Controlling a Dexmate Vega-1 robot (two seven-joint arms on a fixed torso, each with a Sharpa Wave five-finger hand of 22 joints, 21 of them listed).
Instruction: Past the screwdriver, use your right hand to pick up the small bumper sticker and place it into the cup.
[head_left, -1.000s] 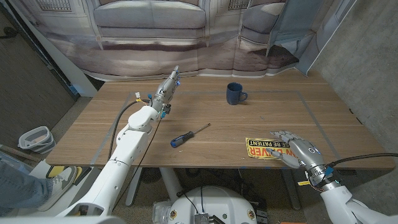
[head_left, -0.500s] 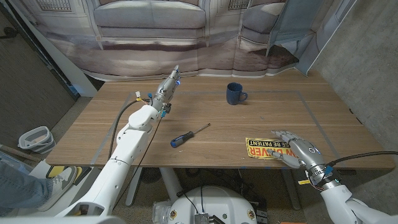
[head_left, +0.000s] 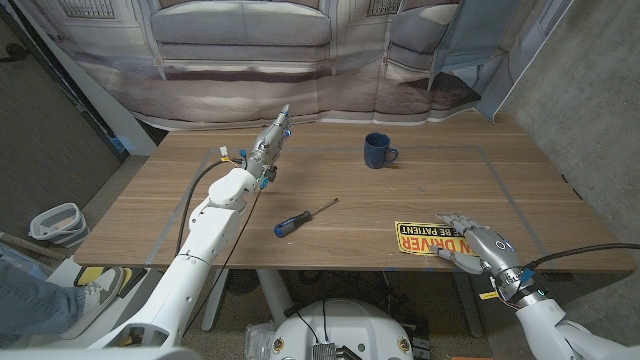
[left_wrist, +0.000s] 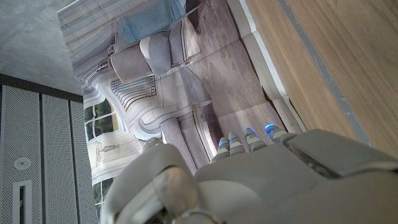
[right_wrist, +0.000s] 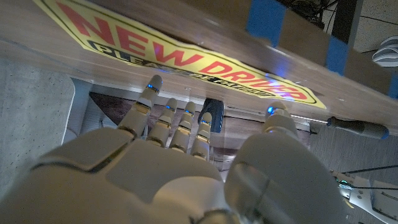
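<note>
The yellow bumper sticker (head_left: 422, 238), printed "NEW DRIVER", lies flat near the table's front edge, right of the middle. My right hand (head_left: 473, 243) is at its right end with fingers spread, fingertips over or on the sticker's edge, holding nothing. In the right wrist view the fingers (right_wrist: 163, 118) reach toward the sticker (right_wrist: 180, 59). The dark blue cup (head_left: 377, 151) stands upright far back, also seen as the cup (right_wrist: 211, 115). A blue-handled screwdriver (head_left: 303, 217) lies left of the sticker. My left hand (head_left: 271, 139) is stretched out toward the back of the table, a little left of the middle, holding nothing.
The wooden table (head_left: 520, 190) carries thin blue tape lines (right_wrist: 264, 18). The sticker sits close to the front edge. A printed backdrop (head_left: 300, 60) hangs behind the table. A grey bin (head_left: 55, 222) stands on the floor at the left.
My right hand has sunk slightly toward the table's front edge at the sticker's right end. The left arm, sticker, screwdriver and cup stay put.
</note>
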